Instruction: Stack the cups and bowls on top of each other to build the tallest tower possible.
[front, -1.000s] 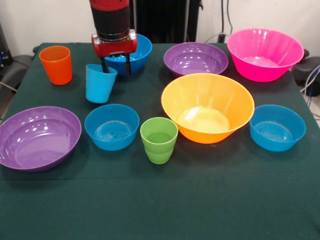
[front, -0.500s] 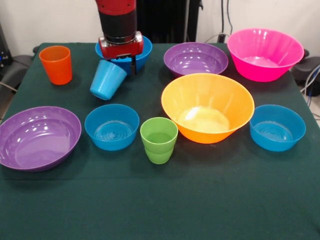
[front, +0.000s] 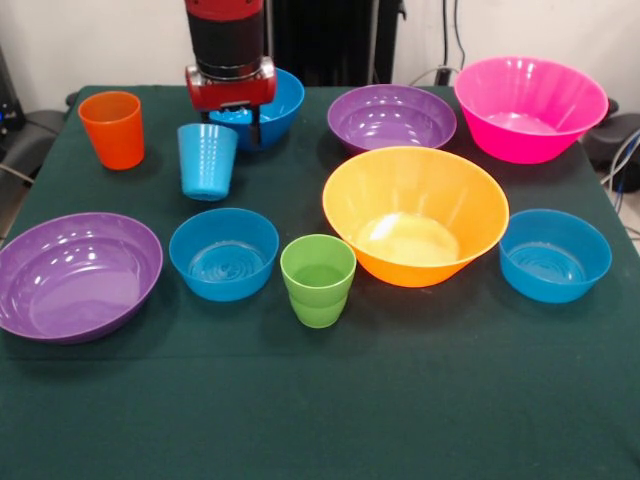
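The light blue cup is tipped back on the green table, just in front of the gripper. The gripper hangs over the near rim of a blue bowl; its fingers are spread apart and open, and the left one comes down right behind the cup's rim. The orange cup stands at the far left. The green cup stands near the middle, between another blue bowl and the large orange-yellow bowl. No tower stands anywhere.
Purple bowls sit at the left front and at the back. A pink bowl is at the back right and a third blue bowl at the right. The table's near strip carries nothing.
The light blue cup leaned over half a second ago and now leans away from the camera, a little further back. The gripper shifted right, then back left and slightly up.
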